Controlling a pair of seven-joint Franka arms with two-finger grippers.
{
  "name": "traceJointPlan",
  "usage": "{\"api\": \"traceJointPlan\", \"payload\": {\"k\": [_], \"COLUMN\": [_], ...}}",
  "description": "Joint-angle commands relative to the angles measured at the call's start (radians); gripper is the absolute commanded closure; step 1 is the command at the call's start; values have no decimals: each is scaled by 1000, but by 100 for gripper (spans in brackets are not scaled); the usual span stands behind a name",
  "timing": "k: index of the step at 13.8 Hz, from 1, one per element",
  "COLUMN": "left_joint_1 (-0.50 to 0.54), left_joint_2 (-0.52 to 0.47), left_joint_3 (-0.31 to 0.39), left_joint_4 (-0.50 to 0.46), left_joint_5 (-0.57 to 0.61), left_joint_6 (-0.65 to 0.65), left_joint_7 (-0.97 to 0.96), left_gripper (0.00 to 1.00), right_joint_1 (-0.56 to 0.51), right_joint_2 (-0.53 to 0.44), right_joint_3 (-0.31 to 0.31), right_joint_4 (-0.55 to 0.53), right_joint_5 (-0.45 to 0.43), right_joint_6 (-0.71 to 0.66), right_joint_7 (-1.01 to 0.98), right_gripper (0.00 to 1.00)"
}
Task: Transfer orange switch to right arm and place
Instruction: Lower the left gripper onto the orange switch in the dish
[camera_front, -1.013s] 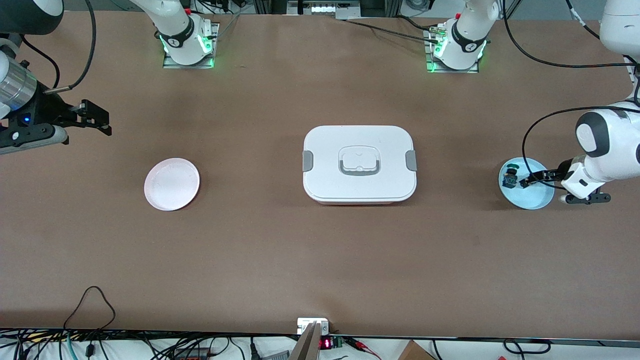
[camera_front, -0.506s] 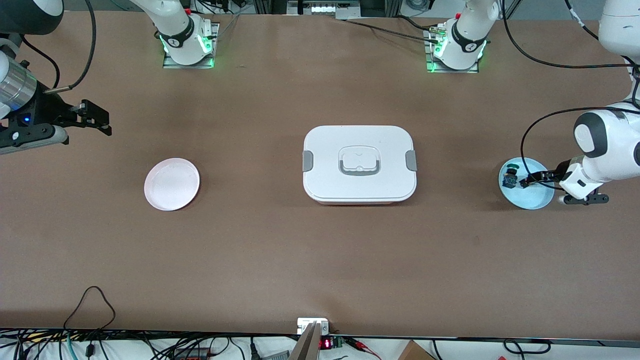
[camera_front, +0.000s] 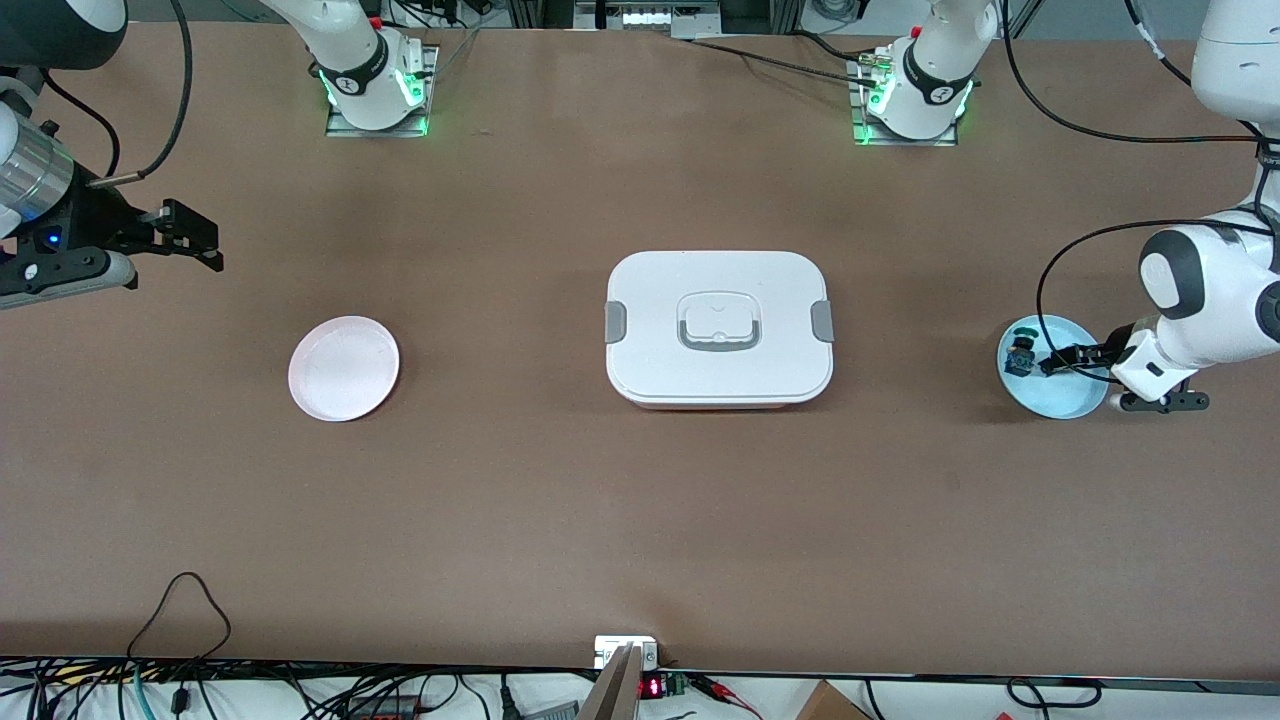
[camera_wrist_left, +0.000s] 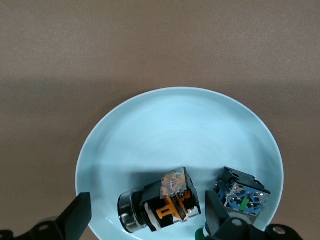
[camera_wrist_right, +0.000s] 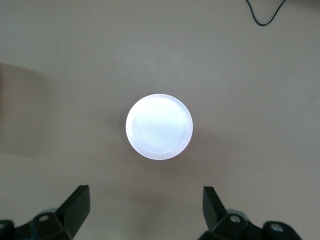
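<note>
To pick cleanly I should settle my left end effector (camera_wrist_left: 145, 220) so its fingers (camera_wrist_left: 75, 217) straddle only the orange switch (camera_wrist_left: 162, 202) — it lies on its side in the pale blue dish (camera_wrist_left: 165, 125) at the left arm's end of the worktop, with the green-capped switch (camera_wrist_left: 240, 192) just beside it. Those fingers are spread wide, holding nothing. My right end effector (camera_front: 190, 238) waits released above the worktop near the pink dish (camera_front: 344, 368), grasping nothing

Orange switch (camera_wrist_left: 162, 206) on its side, in blue dish (camera_wrist_left: 175, 125)
</note>
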Motion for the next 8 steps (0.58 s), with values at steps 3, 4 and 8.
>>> {"api": "traceJointPlan", "payload": {"k": [3,4,8], "left_joint_1": [9,9,9], "left_joint_2": [5,7,9], "left_joint_3": [-7,-7,-9], "left_joint_4": [-6,-6,-12], "left_joint_5": [-18,-16,-18], "left_joint_6": [16,18,35], "left_joint_7": [35,37,37], "left_gripper": [0,0,0], "right_joint_1": [-3,-1,-1], "right_joint_2": [7,7,7], "right_joint_3": [2,3,3], "right_joint_4": [16,17,33], "right_joint_5": [11,11,10], "right_joint_6": [-8,-8,-7], "right_joint_7": [-6,-8,-8], "right_gripper": [0,0,0]}}
